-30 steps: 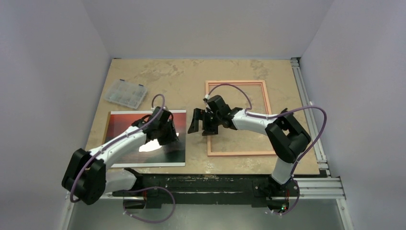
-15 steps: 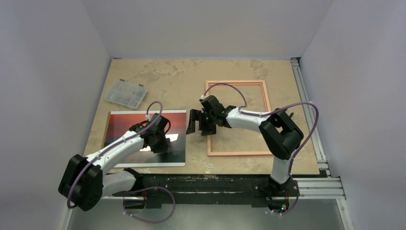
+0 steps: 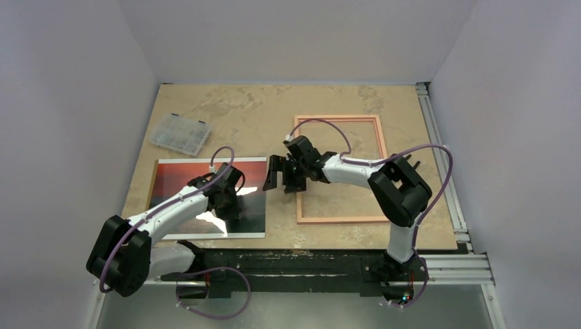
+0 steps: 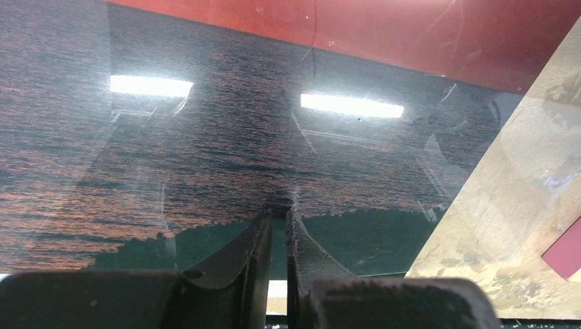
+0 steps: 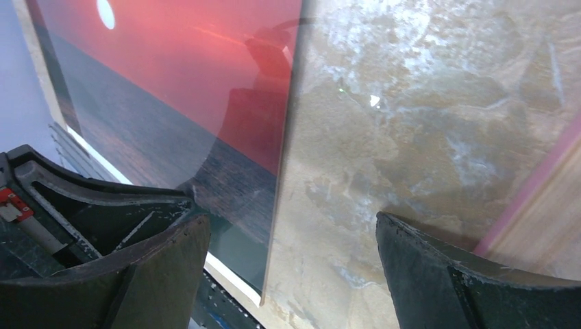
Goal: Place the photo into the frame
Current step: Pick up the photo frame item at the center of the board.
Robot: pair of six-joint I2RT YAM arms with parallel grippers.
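The photo (image 3: 178, 181) lies flat, picture side up, on the left of the table. It shows a red sky over a dark sea. My left gripper (image 3: 231, 204) is shut, and its fingertips (image 4: 264, 223) press down on the dark sea part of the photo (image 4: 205, 137). The frame (image 3: 336, 118) lies flat to the right. My right gripper (image 3: 279, 184) is open and empty, low between the photo's right edge and the frame's left rail. In the right wrist view the photo's (image 5: 171, 89) right edge runs between my fingers (image 5: 157, 253), with the frame's rail (image 5: 541, 185) at the right.
A clear plastic organiser box (image 3: 180, 133) sits at the back left, behind the photo. An aluminium rail (image 3: 444, 171) runs along the table's right edge. The black base bar (image 3: 294, 264) lies along the near edge.
My left gripper slid a little toward the near left on the photo. My right gripper barely moved, just slightly left toward the photo's right edge. The photo and frame have not shifted.
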